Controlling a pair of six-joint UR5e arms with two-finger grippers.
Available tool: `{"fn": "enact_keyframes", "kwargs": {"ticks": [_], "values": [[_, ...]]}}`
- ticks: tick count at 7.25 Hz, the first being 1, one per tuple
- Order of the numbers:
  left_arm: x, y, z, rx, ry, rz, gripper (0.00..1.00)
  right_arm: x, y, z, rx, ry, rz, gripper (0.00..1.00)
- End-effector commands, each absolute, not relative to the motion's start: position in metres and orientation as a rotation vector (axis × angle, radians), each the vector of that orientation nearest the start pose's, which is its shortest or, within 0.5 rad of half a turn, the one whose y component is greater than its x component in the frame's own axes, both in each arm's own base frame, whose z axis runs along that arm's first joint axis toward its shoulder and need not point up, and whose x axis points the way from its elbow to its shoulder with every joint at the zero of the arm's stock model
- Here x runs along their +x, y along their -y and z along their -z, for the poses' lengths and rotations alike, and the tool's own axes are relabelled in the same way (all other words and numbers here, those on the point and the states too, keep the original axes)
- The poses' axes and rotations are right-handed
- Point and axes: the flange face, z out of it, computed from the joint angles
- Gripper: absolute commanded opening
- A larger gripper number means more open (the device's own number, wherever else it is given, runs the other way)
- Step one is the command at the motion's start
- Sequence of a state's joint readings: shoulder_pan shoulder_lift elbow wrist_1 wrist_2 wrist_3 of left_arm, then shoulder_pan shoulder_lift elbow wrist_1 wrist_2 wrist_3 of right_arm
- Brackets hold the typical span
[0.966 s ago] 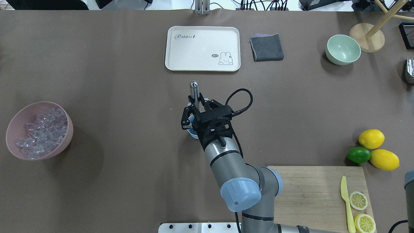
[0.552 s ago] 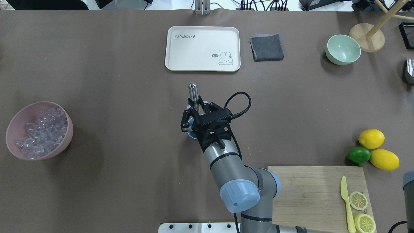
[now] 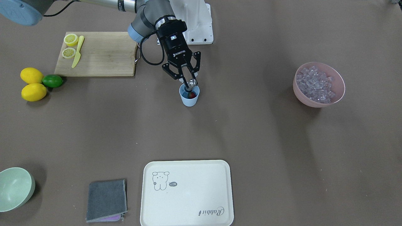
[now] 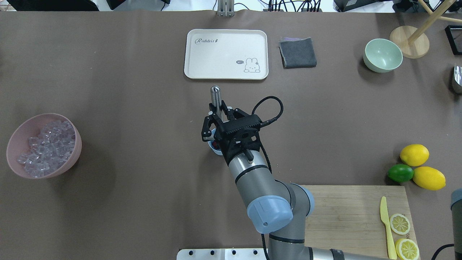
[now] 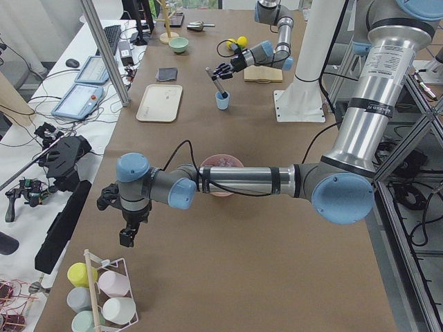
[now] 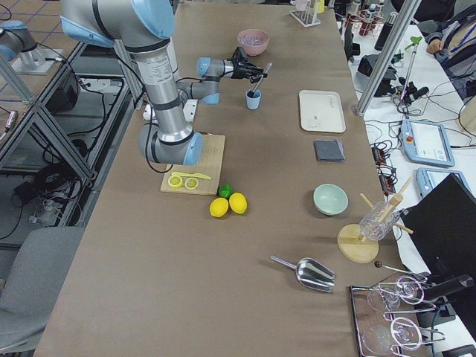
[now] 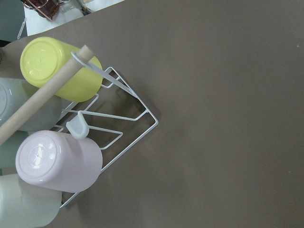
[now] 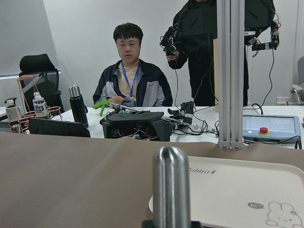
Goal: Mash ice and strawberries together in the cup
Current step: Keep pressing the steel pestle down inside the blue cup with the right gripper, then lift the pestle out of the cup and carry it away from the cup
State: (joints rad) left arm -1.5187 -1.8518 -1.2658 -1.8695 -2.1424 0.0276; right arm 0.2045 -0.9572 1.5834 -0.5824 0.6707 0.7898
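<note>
1. Where the brown table [image 3: 251,131] has its middle, 1 small blue cup [image 3: 189,98] stands upright. 1 red strawberry [image 3: 190,94] lies inside it.
2. I cannot tell if any ice is in the cup. From above, the arm hides most of the cup.
3. 1 metal masher [image 3: 192,83] leans with its low end in the cup. That end is hidden.
4. The right gripper [image 3: 188,78] is clenched on the masher's stick, just above the cup.
5. The ice [image 3: 315,82] fills 1 pink bowl [image 3: 314,104], well apart from the cup, toward the robot's left. The cubes are too many to count.
6. The left gripper [image 5: 126,235] hangs over the table's end. It shows small from the side only, so I cannot tell if it is open or closed.
7. Its camera looks down on 1 wire rack [image 7: 153,120] with 1 yellow cup [image 7: 57,66] and 1 pink cup [image 7: 57,161]. More pale cups are cut off at the edge.
8. On the robot's right lie 2 whole lemons [image 3: 31,75] touching 1 lime [image 3: 52,81].
9. 1 wooden board [image 3: 103,56] holds 2 lemon halves [image 3: 71,39] and 1 yellow knife [image 3: 77,52].
10. Across the table sit 1 white tray [image 3: 188,201], 1 grey cloth [image 3: 106,199] and 1 green bowl [image 3: 14,188].
11. Behind the table, 1 person sits [image 8: 129,80] and 1 person stands [image 8: 209,47], cut off at the top.
</note>
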Motion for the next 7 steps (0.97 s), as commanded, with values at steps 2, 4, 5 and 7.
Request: {"fn": "enact_keyframes", "kwargs": {"ticks": [2, 4, 5, 7], "values": [[-0.046, 0.631, -0.634, 0.271, -0.574, -0.159, 0.98, -0.52, 0.345, -0.142, 1.338, 1.0, -0.28, 0.0], [-0.046, 0.628, -0.636, 0.283, -0.576, -0.164, 0.98, -0.501, 0.374, -0.145, 1.333, 1.018, -0.246, 0.0], [-0.046, 0.629, -0.634, 0.292, -0.576, -0.168, 0.98, -0.483, 0.394, -0.165, 1.316, 1.013, -0.223, 0.0], [-0.046, 0.631, -0.63, 0.315, -0.574, -0.175, 0.98, -0.444, 0.437, -0.226, 1.203, 1.025, -0.183, 0.0]]}}
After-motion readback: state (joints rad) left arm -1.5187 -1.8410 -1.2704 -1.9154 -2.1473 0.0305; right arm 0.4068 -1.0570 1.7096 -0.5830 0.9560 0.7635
